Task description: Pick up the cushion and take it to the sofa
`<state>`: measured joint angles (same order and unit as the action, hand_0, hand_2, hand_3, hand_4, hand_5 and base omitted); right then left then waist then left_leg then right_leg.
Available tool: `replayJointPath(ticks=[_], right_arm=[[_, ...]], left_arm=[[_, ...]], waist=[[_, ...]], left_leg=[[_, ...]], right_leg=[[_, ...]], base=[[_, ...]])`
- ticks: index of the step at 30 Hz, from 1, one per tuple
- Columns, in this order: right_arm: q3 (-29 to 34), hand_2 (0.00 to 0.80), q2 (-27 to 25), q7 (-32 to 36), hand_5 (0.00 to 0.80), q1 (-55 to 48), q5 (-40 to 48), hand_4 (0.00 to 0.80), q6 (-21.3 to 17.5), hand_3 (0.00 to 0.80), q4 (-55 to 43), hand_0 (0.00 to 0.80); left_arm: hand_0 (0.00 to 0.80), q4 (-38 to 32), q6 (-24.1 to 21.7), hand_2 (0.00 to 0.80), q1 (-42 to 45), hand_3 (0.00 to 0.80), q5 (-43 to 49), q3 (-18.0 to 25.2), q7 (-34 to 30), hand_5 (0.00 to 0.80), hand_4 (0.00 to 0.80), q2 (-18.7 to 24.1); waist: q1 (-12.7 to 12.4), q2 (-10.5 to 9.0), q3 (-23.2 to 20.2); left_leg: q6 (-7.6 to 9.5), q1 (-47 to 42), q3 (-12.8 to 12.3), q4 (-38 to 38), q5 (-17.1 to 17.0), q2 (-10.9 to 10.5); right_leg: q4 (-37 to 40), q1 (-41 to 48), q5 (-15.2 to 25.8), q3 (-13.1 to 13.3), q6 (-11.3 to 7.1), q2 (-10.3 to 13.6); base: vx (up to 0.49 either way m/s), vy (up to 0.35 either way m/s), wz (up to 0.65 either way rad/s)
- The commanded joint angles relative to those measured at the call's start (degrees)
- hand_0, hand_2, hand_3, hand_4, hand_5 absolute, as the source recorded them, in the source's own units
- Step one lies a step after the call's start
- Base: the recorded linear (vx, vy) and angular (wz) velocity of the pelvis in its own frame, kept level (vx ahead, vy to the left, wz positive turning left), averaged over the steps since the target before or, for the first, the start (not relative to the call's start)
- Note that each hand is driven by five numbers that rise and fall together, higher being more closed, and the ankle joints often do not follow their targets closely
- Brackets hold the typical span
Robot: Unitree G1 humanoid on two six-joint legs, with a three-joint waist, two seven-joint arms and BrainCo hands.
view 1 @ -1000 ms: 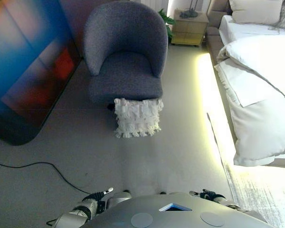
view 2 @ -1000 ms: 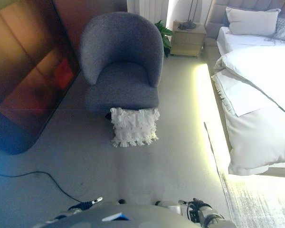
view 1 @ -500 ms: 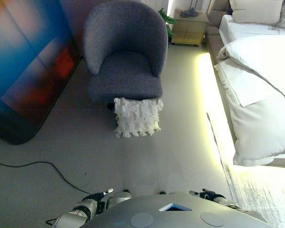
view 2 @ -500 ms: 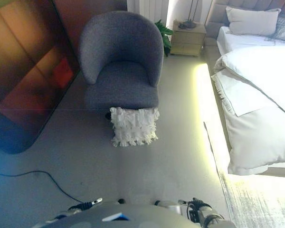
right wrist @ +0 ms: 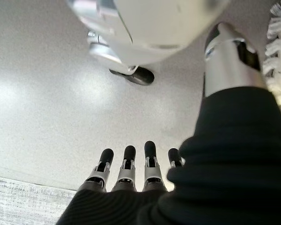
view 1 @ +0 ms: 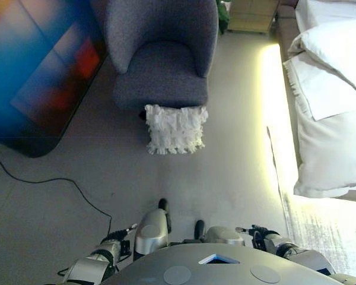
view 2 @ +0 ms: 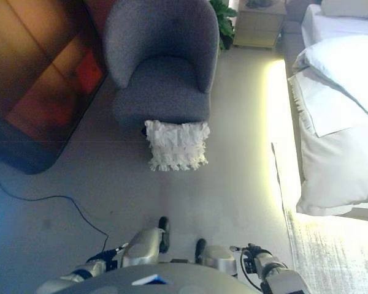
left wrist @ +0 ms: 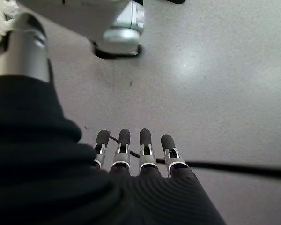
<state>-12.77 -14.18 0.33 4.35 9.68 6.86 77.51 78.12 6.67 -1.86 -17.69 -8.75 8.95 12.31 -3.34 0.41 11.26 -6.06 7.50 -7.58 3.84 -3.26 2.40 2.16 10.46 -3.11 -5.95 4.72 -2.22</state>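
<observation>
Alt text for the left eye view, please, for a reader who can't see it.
A white ruffled cushion lies on the floor against the front of a grey armchair, untouched. Both hands hang low at the bottom edge, left hand and right hand, holding nothing. A white bed runs along the right side.

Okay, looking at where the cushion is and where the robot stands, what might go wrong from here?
The white ruffled cushion leans on the front of the grey armchair, so reaching hands may bump the seat edge. Both the left hand and the right hand hang open, low and near the cushion, so only a short approach remains. The soft frills may slip from a shallow grasp.
</observation>
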Motion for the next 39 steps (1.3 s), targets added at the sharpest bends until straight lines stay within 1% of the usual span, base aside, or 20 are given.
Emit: replayJointPath(ticks=[1,6,8,10,12,14,16,17,18,20,22,23,25,27,28,29,30,34,37,39], right_arm=[[0.9,0.000,-1.4,-0.2,0.000,-0.1,0.4,0.000,0.4,0.000,1.0,0.000],[1.0,0.000,-1.1,-0.1,0.000,-0.8,-1.0,0.000,1.8,0.000,2.8,0.000],[1.2,0.000,-1.3,-0.1,0.000,-1.0,-0.5,0.000,2.2,0.000,2.6,0.000],[1.7,0.000,-1.1,-0.6,0.000,-1.0,0.8,0.000,3.0,0.000,2.4,0.000],[4.0,0.000,-0.6,-1.4,0.000,-1.1,2.5,0.000,3.5,0.000,2.5,0.000],[5.0,0.000,-0.4,-0.8,0.000,-1.8,0.3,0.000,4.6,0.000,1.2,0.000],[4.3,0.000,0.0,-1.9,0.000,-2.4,0.1,0.000,3.2,0.000,0.2,0.000],[4.1,0.000,0.1,-3.0,0.000,-2.3,2.4,0.000,3.1,0.000,-0.4,0.000],[3.8,0.000,-0.1,-3.3,0.000,-2.0,4.3,0.000,2.9,0.000,-0.8,0.000],[3.9,0.000,0.0,-2.5,0.000,-0.9,5.1,0.000,3.1,0.000,-1.3,0.000],[4.2,0.000,0.5,-2.6,0.000,0.1,9.5,0.000,1.5,0.000,-1.4,0.000],[4.3,0.000,0.8,-3.1,0.000,0.3,10.4,0.000,0.6,0.000,-1.5,0.000],[4.4,0.000,0.8,-3.2,0.000,0.2,10.0,0.000,-0.5,0.000,-1.8,0.000],[4.4,0.000,0.5,-2.9,0.000,-0.4,9.5,0.000,-1.6,0.000,-2.5,0.000],[4.5,0.000,0.4,-3.1,0.000,-0.7,8.5,0.000,-1.3,0.000,-2.9,0.000],[4.5,0.000,0.3,-3.0,0.000,-0.8,8.2,0.000,-1.3,0.000,-2.9,0.000],[4.4,0.000,0.2,-2.9,0.000,-1.1,7.0,0.000,-1.1,0.000,-2.8,0.000],[3.9,0.000,0.2,-3.2,0.000,-1.5,4.8,0.000,-0.2,0.000,-1.8,0.000],[3.9,0.000,0.3,-2.4,0.000,-1.4,3.2,0.000,1.5,0.000,-0.8,0.000],[3.8,0.000,0.7,-2.3,0.000,-1.6,2.6,0.000,1.5,0.000,-0.1,0.000]], left_arm=[[0.000,-0.5,-0.5,0.000,3.1,0.000,0.7,-0.5,-1.4,0.000,0.000,0.4],[0.000,0.1,-0.6,0.000,3.9,0.000,0.9,-0.3,-2.0,0.000,0.000,0.0],[0.000,0.3,-0.2,0.000,4.0,0.000,0.9,0.1,-2.2,0.000,0.000,0.2],[0.000,0.3,0.7,0.000,3.9,0.000,0.0,0.6,-2.6,0.000,0.000,0.5],[0.000,0.8,0.7,0.000,3.7,0.000,0.7,1.9,-2.4,0.000,0.000,1.0],[0.000,0.0,-1.0,0.000,3.4,0.000,2.3,2.1,-4.0,0.000,0.000,2.2],[0.000,-1.2,-2.6,0.000,2.3,0.000,3.4,1.0,-4.7,0.000,0.000,2.9],[0.000,-2.2,-2.2,0.000,1.3,0.000,2.9,0.2,-4.2,0.000,0.000,3.3],[0.000,-2.4,-2.2,0.000,0.5,0.000,3.1,-0.4,-4.3,0.000,0.000,3.7],[0.000,-2.9,-1.7,0.000,-1.4,0.000,3.6,-1.5,-3.9,0.000,0.000,4.4],[0.000,-3.2,-0.8,0.000,-3.2,0.000,2.4,-2.2,-4.0,0.000,0.000,4.5],[0.000,-3.0,-0.3,0.000,-4.0,0.000,1.8,-2.1,-4.0,0.000,0.000,4.2],[0.000,-2.6,0.6,0.000,-5.1,0.000,1.2,-2.1,-4.0,0.000,0.000,3.9],[0.000,-2.1,1.6,0.000,-5.7,0.000,0.9,-2.0,-4.1,0.000,0.000,3.6],[0.000,-1.6,1.6,0.000,-5.4,0.000,1.0,-1.6,-3.8,0.000,0.000,3.3],[0.000,-1.5,1.5,0.000,-5.3,0.000,1.0,-1.5,-3.7,0.000,0.000,3.2],[0.000,-1.1,1.2,0.000,-4.6,0.000,0.6,-1.3,-2.8,0.000,0.000,2.7],[0.000,0.3,2.3,0.000,-3.3,0.000,1.6,-0.7,-0.8,0.000,0.000,2.4],[0.000,1.4,2.2,0.000,-2.7,0.000,1.8,0.1,-0.5,0.000,0.000,2.6],[0.000,1.6,2.1,0.000,-2.3,0.000,1.3,0.8,-0.3,0.000,0.000,2.5]], waist=[[-2.0,-0.15,-3.3],[-3.3,0.38,-4.4],[-3.7,0.11,-4.5],[-3.8,-0.61,-4.9],[-3.6,-1.87,-5.4],[-3.4,-3.38,-6.3],[-3.9,-4.14,-6.9],[-3.7,-4.08,-7.2],[-3.5,-3.94,-7.2],[-2.9,-3.53,-6.9],[-2.1,-2.71,-5.9],[-1.3,-2.01,-5.3],[-0.1,-0.88,-4.5],[1.2,-0.23,-3.7],[2.1,-0.21,-3.3],[2.3,-0.19,-3.4],[3.0,-0.44,-3.9],[4.1,-1.67,-5.2],[4.5,-2.32,-5.5],[4.4,-2.48,-5.7]], left_leg=[[3.85,4.8,-0.1,1.2,-1.3,-2.3],[2.17,10.2,3.4,1.2,-1.8,-0.8],[2.45,11.2,4.0,1.2,-1.8,-0.8],[3.83,10.0,3.9,1.2,-0.6,-1.2],[5.22,7.9,3.2,-0.8,-1.2,-2.6],[6.88,9.5,3.7,-10.1,-0.5,-4.5],[8.86,9.1,5.8,-10.9,0.8,-6.1],[9.41,8.4,5.5,-10.7,1.4,-6.3],[9.93,7.3,5.9,-9.8,1.9,-6.7],[10.40,5.1,5.1,-8.2,2.0,-6.9],[10.38,1.9,3.0,-7.4,2.7,-6.3],[10.27,-0.1,3.0,-6.9,3.3,-5.7],[10.02,-3.4,3.3,-6.1,4.2,-4.6],[9.44,-7.1,3.6,-5.4,5.8,-3.9],[8.96,-9.1,3.7,-5.0,6.7,-3.6],[8.88,-9.2,3.8,-4.9,6.8,-3.5],[8.80,-10.6,4.6,-4.4,7.5,-3.8],[8.63,-13.9,6.2,-3.6,10.2,-4.0],[8.29,-15.9,6.4,-4.2,12.5,-2.8],[7.56,-17.4,6.2,-4.7,13.7,-1.6]], right_leg=[[-8.1,7.4,-13.2,3.6,-3.29,-3.1],[-14.7,10.3,-19.5,4.3,-3.25,-3.0],[-17.6,11.1,-21.2,4.6,-3.74,-2.1],[-20.2,11.2,-19.7,4.3,-5.37,-0.2],[-26.5,10.3,-14.1,3.4,-8.82,3.4],[-30.9,9.6,-7.0,3.0,-11.05,5.8],[-34.7,7.8,-1.3,3.1,-12.51,7.0],[-36.3,5.3,1.7,3.1,-12.94,6.4],[-37.3,3.0,2.2,3.0,-12.92,6.4],[-34.8,-2.2,1.5,1.4,-12.90,5.8],[-30.3,-7.8,-0.2,-3.5,-12.24,7.2],[-28.4,-11.5,-0.8,-4.7,-11.64,7.1],[-27.4,-16.1,-1.3,-6.2,-10.27,7.2],[-22.3,-18.2,-0.7,-7.4,-9.30,8.9],[-16.2,-17.3,0.0,-6.4,-9.48,9.3],[-14.8,-17.2,0.4,-6.0,-9.56,9.3],[-10.1,-15.9,1.9,-3.4,-10.18,9.2],[-3.0,-14.9,6.5,0.4,-11.79,10.0],[-1.5,-15.4,8.3,1.2,-12.41,11.2],[-1.4,-15.2,8.1,0.5,-12.07,11.4]], base=[[0.563,0.082,-0.25],[0.691,0.134,-0.23],[0.788,0.234,-0.22],[0.808,0.306,-0.31],[0.930,0.353,-0.31],[0.834,0.264,-0.05],[0.707,0.182,0.06],[0.568,0.147,0.04],[0.486,0.129,0.15],[0.378,0.098,0.11],[0.316,0.080,-0.10],[0.196,0.048,-0.22],[0.170,0.044,-0.31],[0.265,0.000,0.02],[0.269,-0.045,0.18],[0.368,-0.070,0.09],[0.370,-0.074,0.04],[0.365,-0.120,0.26],[0.321,-0.221,0.19],[0.283,-0.275,0.08]])
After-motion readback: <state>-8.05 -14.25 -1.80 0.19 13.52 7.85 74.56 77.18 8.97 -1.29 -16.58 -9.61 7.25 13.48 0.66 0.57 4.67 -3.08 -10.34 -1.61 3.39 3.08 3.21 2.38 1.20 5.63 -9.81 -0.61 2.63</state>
